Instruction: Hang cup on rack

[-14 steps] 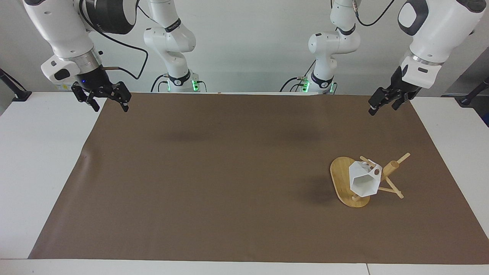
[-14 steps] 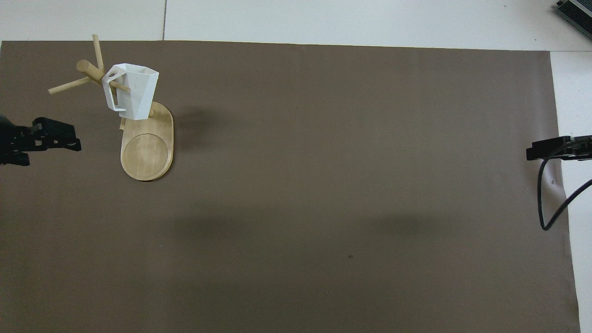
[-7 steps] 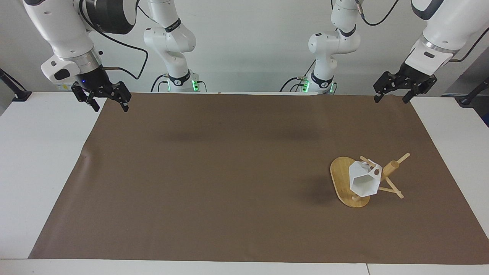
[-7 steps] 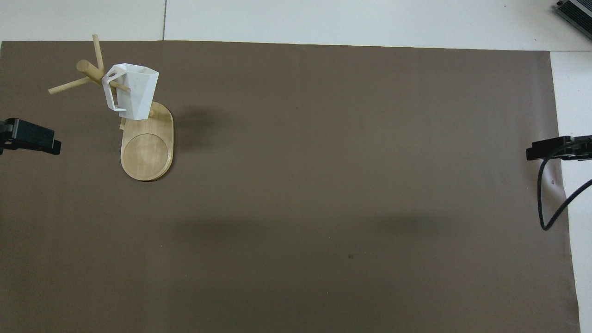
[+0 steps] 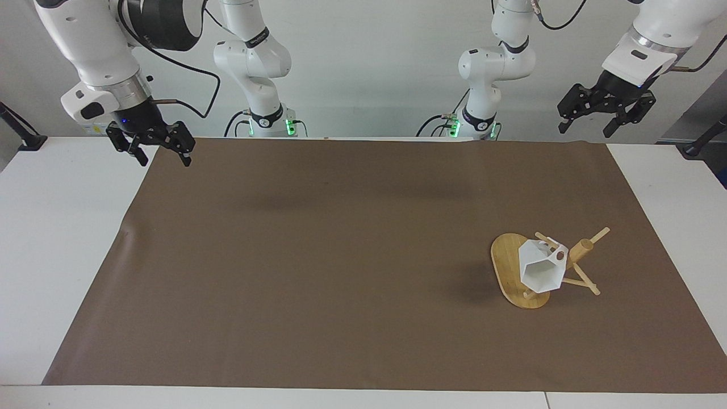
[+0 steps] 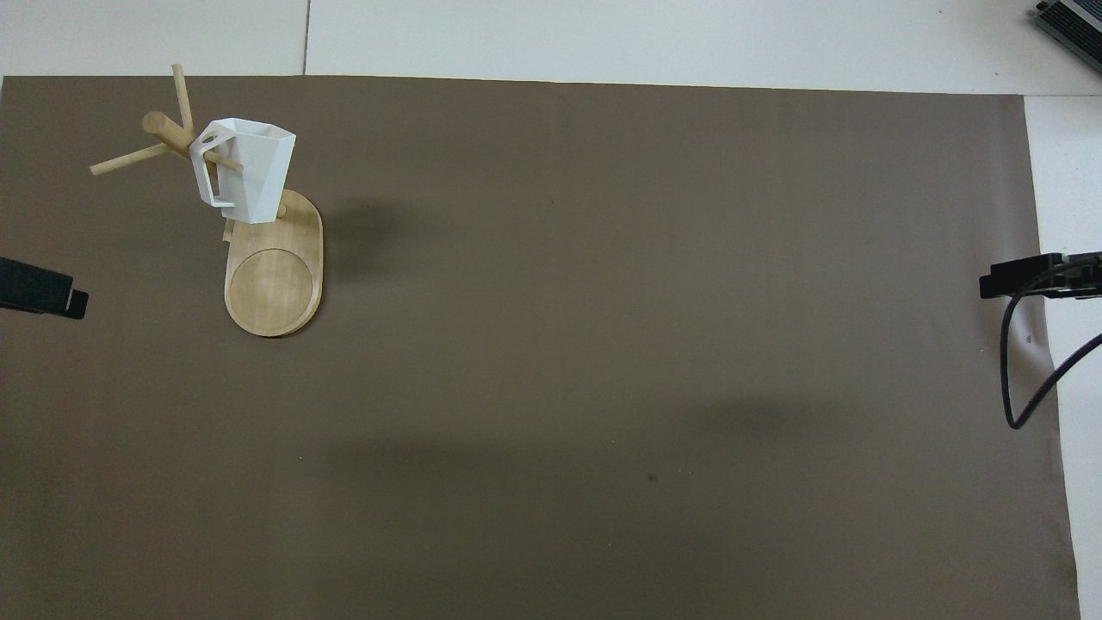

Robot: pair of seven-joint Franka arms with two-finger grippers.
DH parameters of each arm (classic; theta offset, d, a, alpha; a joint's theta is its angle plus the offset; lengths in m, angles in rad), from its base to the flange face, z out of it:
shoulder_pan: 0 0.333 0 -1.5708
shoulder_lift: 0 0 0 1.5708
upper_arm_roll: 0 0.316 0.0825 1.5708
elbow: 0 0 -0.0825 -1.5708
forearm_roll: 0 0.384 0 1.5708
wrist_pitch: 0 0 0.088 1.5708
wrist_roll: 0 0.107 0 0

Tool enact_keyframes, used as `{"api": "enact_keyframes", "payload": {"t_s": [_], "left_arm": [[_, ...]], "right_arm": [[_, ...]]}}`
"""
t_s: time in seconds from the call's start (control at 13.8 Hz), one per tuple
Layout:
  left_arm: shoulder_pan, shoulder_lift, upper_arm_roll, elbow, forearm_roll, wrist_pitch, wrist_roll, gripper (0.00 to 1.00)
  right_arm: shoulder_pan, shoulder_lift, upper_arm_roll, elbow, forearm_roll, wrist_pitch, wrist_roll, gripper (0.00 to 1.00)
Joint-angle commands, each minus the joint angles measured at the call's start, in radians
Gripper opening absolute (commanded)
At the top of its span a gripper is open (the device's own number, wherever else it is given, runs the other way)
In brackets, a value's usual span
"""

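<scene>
The white faceted cup (image 5: 542, 271) hangs by its handle on a thin peg of the bamboo rack (image 5: 505, 267), which stands toward the left arm's end of the table. In the overhead view the peg passes through the handle of the cup (image 6: 250, 172), above the oval base of the rack (image 6: 274, 284). My left gripper (image 5: 584, 130) is up in the air over the middle of the mat's edge at the left arm's end, open and holding nothing, well apart from the rack. Over the middle of the mat's edge at the right arm's end, my right gripper (image 5: 164, 161) waits open and empty.
A brown mat (image 5: 341, 255) covers most of the white table (image 5: 57, 238). A black cable (image 6: 1024, 379) loops down from the right arm over the mat's edge. Only the tips of the left gripper (image 6: 39, 290) and right gripper (image 6: 1024, 277) show from overhead.
My left gripper has risen and drawn back toward the robots' end, turning so its open fingers face the camera. The cup, the rack and the right arm have not moved.
</scene>
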Motion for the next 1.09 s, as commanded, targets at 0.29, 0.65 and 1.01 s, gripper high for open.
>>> {"api": "enact_keyframes", "payload": {"t_s": [0.29,0.65,1.01], "left_arm": [[0.011,-0.061,-0.007,-0.085,0.018,0.004,0.022,1.00],[0.011,-0.061,-0.007,-0.087,0.016,0.006,0.021,1.00],[0.010,-0.061,-0.007,-0.090,0.016,0.010,0.018,1.00]], "right_arm": [[-0.009,-0.006,0.009,-0.002,0.000,-0.017,0.011,1.00],[-0.009,-0.006,0.009,-0.002,0.000,-0.016,0.011,1.00],[-0.009,-0.006,0.009,-0.002,0.000,-0.017,0.011,1.00]]}}
